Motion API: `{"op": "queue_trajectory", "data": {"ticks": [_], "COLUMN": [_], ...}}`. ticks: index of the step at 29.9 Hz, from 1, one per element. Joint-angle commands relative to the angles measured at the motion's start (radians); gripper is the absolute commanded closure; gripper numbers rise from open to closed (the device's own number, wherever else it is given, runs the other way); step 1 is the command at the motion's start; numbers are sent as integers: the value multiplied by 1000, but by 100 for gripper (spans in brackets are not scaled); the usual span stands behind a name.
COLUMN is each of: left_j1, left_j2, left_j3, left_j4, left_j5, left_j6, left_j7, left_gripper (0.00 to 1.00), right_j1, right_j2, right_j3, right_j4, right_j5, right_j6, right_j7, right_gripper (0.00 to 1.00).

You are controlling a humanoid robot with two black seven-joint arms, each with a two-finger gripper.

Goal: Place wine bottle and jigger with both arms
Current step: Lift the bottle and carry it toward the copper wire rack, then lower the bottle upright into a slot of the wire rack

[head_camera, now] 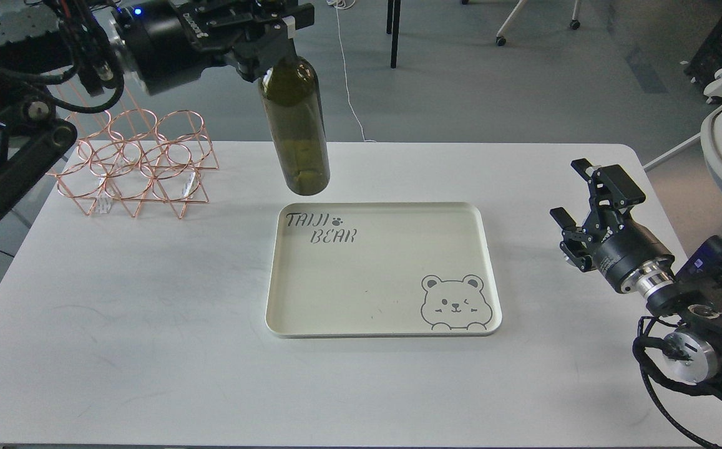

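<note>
My left gripper (273, 31) is shut on the neck of the dark olive-green wine bottle (298, 134) and holds it upright in the air, well above the table, over the far edge of the cream tray (485, 262). The bottle's mouth is hidden by the gripper. My right gripper (579, 193) is open and empty at the right side of the table, to the right of the tray. The jigger is out of view.
A copper wire bottle rack (136, 165) stands at the far left of the white table (148, 349). The tray bears a bear drawing and the words TAIJI BEAR. Chair legs and a white chair stand on the floor beyond the table.
</note>
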Motion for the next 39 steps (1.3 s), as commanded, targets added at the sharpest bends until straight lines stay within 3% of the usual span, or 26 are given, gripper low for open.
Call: {"op": "queue_trajectory", "data": {"ticks": [1, 8, 14, 39], "left_j1": [-58, -76, -72, -53], "left_j2": [43, 71, 115, 103], "left_j3": [0, 46, 88, 126], "left_j4": [127, 239, 253, 334], "left_j5": [-3, -2, -2, 4], "left_j6": [1, 1, 2, 25], "left_j7": [0, 0, 0, 0], "left_gripper": [90, 90, 90, 88], "right_j1": [-1, -5, -8, -15], "right_j2": [0, 0, 0, -2], "right_j3": [-2, 0, 0, 6], "right_j4": [0, 0, 0, 1], "right_j5": [0, 0, 0, 0], "right_j6": [0, -2, -2, -3], "right_j7": [0, 0, 0, 0], "right_gripper": [2, 2, 2, 2]}}
